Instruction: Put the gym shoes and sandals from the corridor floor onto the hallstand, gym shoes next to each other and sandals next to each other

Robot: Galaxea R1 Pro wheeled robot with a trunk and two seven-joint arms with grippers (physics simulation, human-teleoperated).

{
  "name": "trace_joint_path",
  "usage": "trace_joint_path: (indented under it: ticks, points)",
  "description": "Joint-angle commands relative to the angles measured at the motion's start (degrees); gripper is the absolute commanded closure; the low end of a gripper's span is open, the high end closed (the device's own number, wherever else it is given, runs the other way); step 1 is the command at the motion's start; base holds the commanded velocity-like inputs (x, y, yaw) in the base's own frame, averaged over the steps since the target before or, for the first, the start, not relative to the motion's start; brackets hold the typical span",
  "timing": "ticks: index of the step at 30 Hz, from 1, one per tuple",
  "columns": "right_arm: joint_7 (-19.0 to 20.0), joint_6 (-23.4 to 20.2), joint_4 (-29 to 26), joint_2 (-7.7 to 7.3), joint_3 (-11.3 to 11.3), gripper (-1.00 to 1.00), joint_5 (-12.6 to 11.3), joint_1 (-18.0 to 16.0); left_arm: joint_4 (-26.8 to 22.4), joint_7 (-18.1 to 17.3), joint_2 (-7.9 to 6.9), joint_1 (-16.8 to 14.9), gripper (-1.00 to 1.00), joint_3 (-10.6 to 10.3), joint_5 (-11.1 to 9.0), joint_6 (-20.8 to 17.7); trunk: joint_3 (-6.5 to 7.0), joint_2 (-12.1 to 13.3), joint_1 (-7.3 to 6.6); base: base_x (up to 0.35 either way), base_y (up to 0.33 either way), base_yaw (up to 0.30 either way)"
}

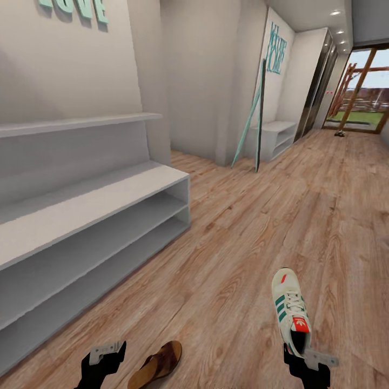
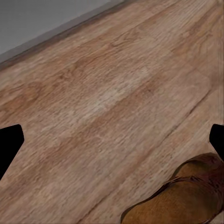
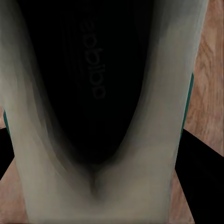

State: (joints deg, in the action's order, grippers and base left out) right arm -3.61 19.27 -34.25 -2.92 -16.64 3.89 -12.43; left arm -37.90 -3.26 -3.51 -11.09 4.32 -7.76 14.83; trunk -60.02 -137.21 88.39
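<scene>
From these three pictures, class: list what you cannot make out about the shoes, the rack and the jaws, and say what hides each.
- Sandal: its heel is cut off by the head view's bottom edge; in the left wrist view the picture's edge crops it.
- Sneaker: its heel sits behind the right gripper, so the grip cannot be judged.
- Rack: its left part runs past the picture's edge.
- Wall letters: their tops are cropped.

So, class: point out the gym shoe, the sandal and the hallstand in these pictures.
gym shoe (image 1: 289, 303), head view, on its laced upper.
sandal (image 1: 158, 364), head view, on its brown strap and insole.
hallstand (image 1: 97, 202), head view, on its bare bench top.
</scene>
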Motion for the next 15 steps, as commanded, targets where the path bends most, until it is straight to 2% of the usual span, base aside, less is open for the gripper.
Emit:
trace_joint_path:
  ticks: [1, 9, 15]
  points:
    - [-0.26, 0.16, 0.06, 0.02, -0.06, 1.0, 0.42, -0.05, 0.02, -0.34, 0.0, 0.0, -1.0, 0.04, -0.59, 0.11, -0.04, -0.02, -0.01, 0.0, 0.001, -0.3]
    - [-0.26, 0.16, 0.06, 0.02, -0.06, 1.0, 0.42, -0.05, 0.02, -0.31, 0.0, 0.02, -1.0, 0.02, -0.59, 0.11, -0.04, -0.02, -0.01, -0.013, -0.002, -0.3]
    - [-0.26, 0.16, 0.02, 0.03, -0.06, 1.0, 0.42, -0.05, 0.02, -0.26, 0.0, 0.02, -1.0, 0.05, -0.55, 0.11, -0.04, -0.02, -0.01, -0.256, -0.06, -0.293]
